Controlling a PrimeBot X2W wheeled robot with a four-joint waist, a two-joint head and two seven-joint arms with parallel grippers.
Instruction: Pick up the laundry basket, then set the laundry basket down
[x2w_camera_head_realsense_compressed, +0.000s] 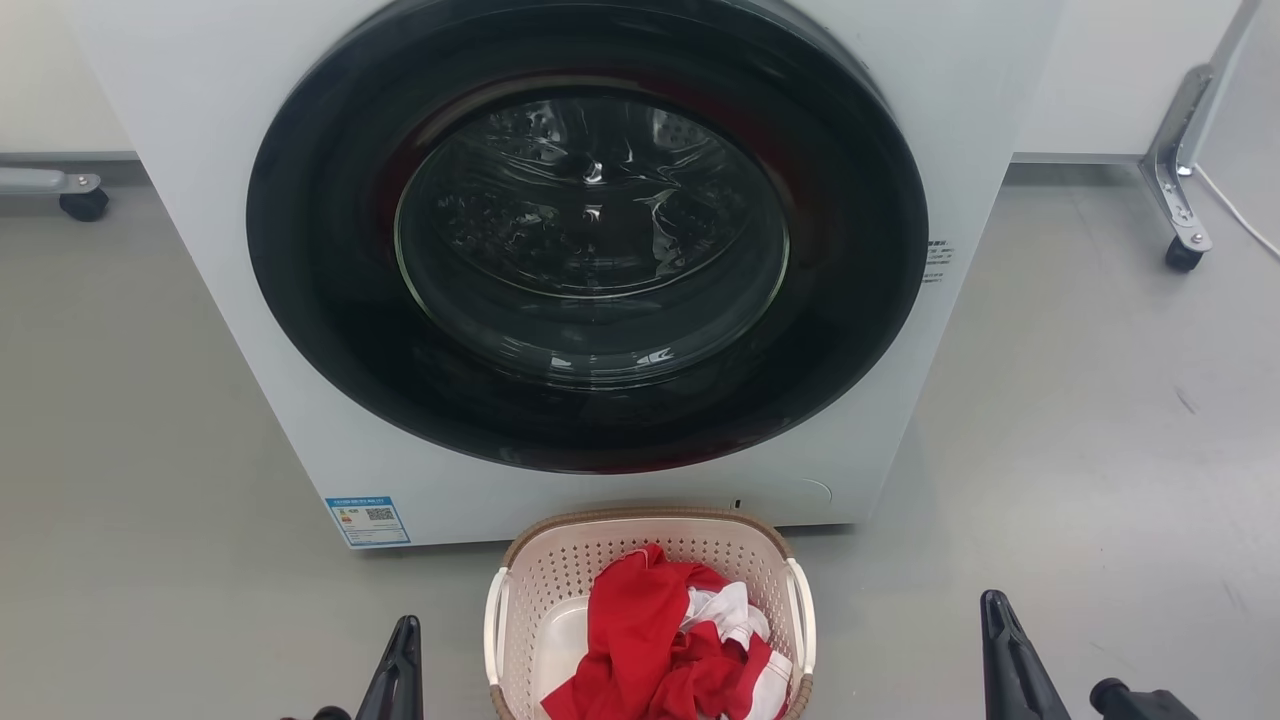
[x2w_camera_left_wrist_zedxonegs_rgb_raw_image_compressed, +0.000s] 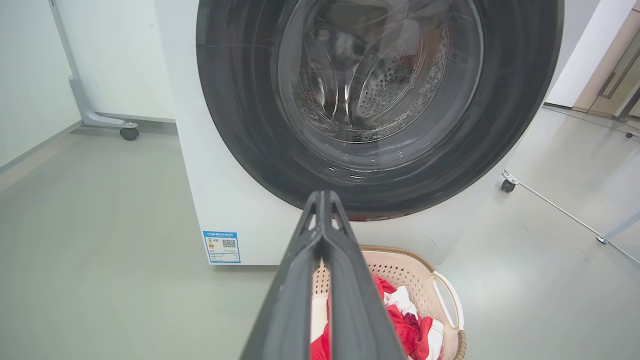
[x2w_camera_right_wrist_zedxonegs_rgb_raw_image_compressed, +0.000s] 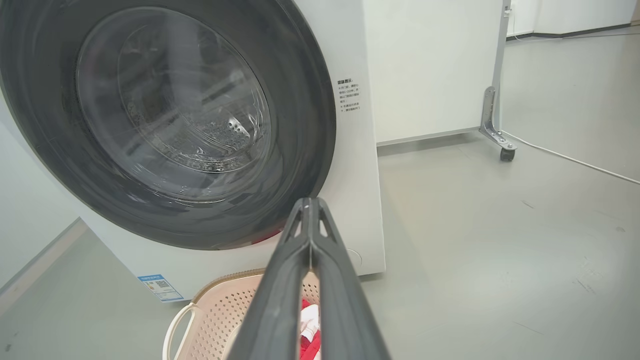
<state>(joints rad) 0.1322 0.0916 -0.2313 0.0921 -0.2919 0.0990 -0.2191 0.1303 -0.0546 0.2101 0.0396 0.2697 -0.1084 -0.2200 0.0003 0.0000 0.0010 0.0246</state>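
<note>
Grey floor bears the laundry basket near a blue QR-code label.

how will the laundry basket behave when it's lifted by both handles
Probably stiff: the laundry basket has moulded perforated plastic walls, so it should keep its shape. Likely light, holding a loose heap of red and white clothes. The heap sits toward one side, so it may tilt if lifted unevenly by its white handles.
</note>
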